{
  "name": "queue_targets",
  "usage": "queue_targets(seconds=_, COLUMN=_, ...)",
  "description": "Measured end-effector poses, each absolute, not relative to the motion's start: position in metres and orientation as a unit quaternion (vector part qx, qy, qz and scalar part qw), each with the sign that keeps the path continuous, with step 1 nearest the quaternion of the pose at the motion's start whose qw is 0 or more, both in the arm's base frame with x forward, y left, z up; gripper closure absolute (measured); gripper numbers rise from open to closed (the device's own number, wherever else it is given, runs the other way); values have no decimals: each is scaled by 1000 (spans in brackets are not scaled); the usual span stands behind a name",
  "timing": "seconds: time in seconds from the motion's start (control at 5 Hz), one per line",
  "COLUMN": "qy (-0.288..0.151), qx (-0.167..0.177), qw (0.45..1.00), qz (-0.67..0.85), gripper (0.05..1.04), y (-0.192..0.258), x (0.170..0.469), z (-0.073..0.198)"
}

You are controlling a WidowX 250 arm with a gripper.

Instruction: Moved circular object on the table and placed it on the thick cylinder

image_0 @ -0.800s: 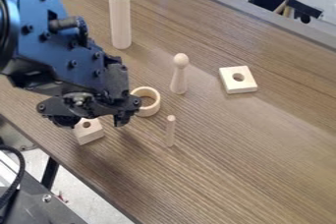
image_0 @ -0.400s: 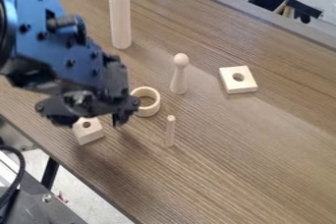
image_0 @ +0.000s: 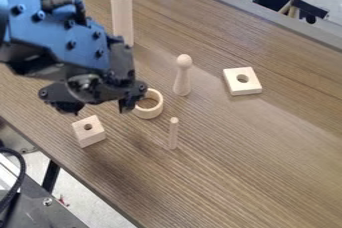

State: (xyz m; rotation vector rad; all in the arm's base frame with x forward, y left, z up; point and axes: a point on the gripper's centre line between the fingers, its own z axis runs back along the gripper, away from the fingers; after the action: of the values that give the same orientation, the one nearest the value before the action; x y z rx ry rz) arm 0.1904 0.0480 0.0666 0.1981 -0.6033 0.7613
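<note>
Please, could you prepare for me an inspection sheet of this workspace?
Surface: brown table, wood grain, no spill seen
Job's things: ring flat on table, partly behind claw; thick cylinder upright, nothing on top
Clutter: ball-topped peg and thin peg, both upright; flat block and cube, each with hole
Claw: fingers apart, nothing seen between
Cables: black cable at left edge
Surroundings: light floor below table's near edge

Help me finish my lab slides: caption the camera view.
Open end effector hanging near a wooden ring on the table, with the thick cylinder standing farther back.
</note>
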Motion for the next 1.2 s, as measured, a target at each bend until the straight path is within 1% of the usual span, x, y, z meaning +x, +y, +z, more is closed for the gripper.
queue_targets(seconds=0.2, qy=-305, qx=95, qw=861, qz=395, gripper=83, y=47, x=205, z=75)
queue_targets(seconds=0.4, qy=-306, qx=97, qw=838, qz=440, gripper=83, y=43, x=221, z=75)
queue_targets(seconds=0.6, qy=-309, qx=85, qw=801, qz=505, gripper=83, y=41, x=242, z=72)
queue_targets(seconds=0.8, qy=-305, qx=66, qw=776, qz=549, gripper=83, y=38, x=254, z=65)
queue_targets(seconds=1.0, qy=-295, qx=62, qw=755, qz=582, gripper=83, y=39, x=255, z=57)
queue_targets(seconds=1.2, qy=-286, qx=63, qw=753, qz=590, gripper=83, y=37, x=254, z=51)
